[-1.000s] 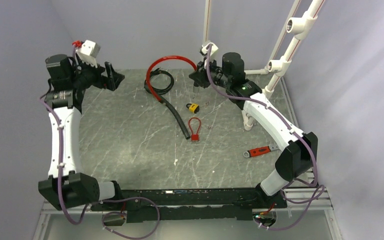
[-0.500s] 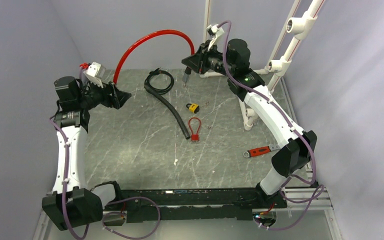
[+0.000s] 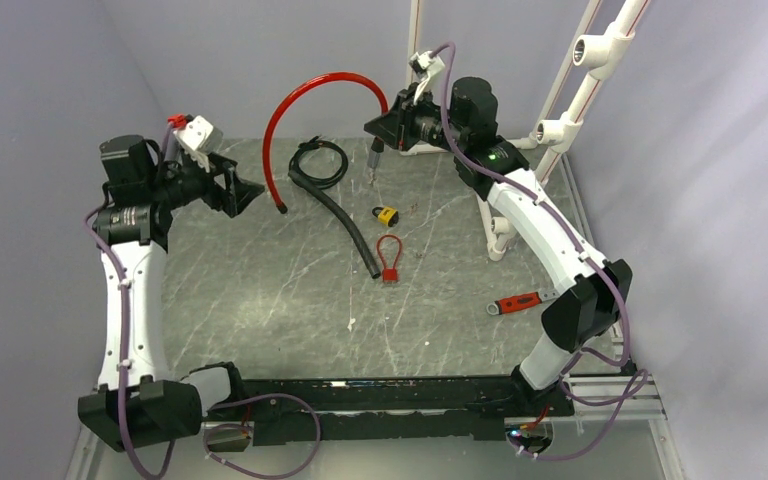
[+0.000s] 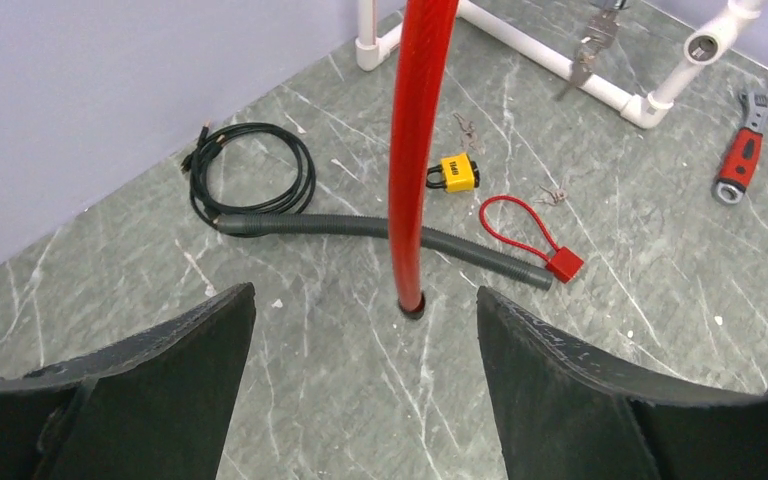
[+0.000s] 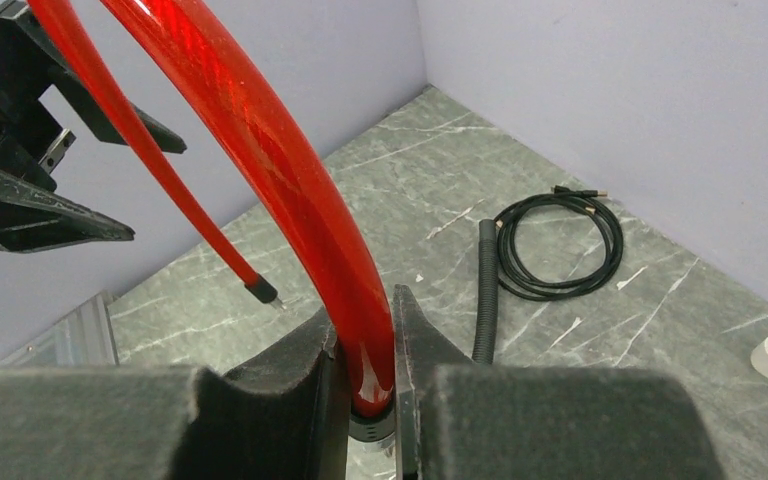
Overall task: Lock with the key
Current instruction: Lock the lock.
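Observation:
My right gripper (image 3: pixel 388 125) is shut on a thick red cable lock (image 3: pixel 325 78) right at its black lock end, held high at the back of the table. Keys (image 3: pixel 375 160) hang below that end. The cable arcs up and left, and its free tip (image 3: pixel 281 208) hangs just above the table. In the right wrist view the cable (image 5: pixel 290 190) rises from between my gripper's (image 5: pixel 368 370) closed fingers. My left gripper (image 3: pixel 245 190) is open and empty, left of the tip. In the left wrist view the cable (image 4: pixel 415 150) hangs ahead of my open gripper (image 4: pixel 365 300).
A yellow padlock (image 3: pixel 387 215), a small red loop lock (image 3: pixel 390 258), a black corrugated hose (image 3: pixel 345 222) and a coiled black cable (image 3: pixel 322 160) lie mid-table. A red-handled wrench (image 3: pixel 520 301) lies right. A white PVC frame (image 3: pixel 560 120) stands at the back right.
My right gripper lifted the red cable off the table. The free tip, beside my left gripper half a second ago, has swung right and down. My left arm shifted slightly.

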Controlling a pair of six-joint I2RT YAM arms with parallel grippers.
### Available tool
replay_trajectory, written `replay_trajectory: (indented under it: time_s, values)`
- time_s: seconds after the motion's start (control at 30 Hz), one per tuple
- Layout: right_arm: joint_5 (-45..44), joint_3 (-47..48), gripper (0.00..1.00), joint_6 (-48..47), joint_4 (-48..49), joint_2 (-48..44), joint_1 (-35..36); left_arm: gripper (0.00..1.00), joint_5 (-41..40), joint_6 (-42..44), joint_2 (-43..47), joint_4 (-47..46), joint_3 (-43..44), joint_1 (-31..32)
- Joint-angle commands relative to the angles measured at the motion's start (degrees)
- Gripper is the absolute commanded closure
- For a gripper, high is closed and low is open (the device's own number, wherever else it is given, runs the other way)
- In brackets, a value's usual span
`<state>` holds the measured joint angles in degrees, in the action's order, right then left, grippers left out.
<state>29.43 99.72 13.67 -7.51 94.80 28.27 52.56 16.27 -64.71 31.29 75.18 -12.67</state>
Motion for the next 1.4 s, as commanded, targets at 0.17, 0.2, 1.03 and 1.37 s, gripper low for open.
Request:
replay_trajectory:
  time_s: [0.17, 0.2, 1.03, 1.37]
  values:
    - [2.81, 4.22, 1.0, 1.12, 5.0, 0.02, -0.17, 0.24, -4.11, 3.15, -4.18, 3.33, 1.83, 5.39]
    - [3.32, 3.27, 1.0, 1.34, 5.87, -0.29, -0.24, 0.38, -5.45, 1.91, -4.21, 2.37, 1.55, 5.45]
    - [23.64, -4.09, 1.0, 33.56, 56.76, 1.52, -1.55, 1.0, -17.97, -83.83, -17.08, -30.7, 20.85, 15.17]
    - [21.8, -2.44, 1.0, 30.83, 53.26, 2.11, -1.03, 1.0, -15.98, -87.78, -17.43, -32.65, 18.4, 18.01]
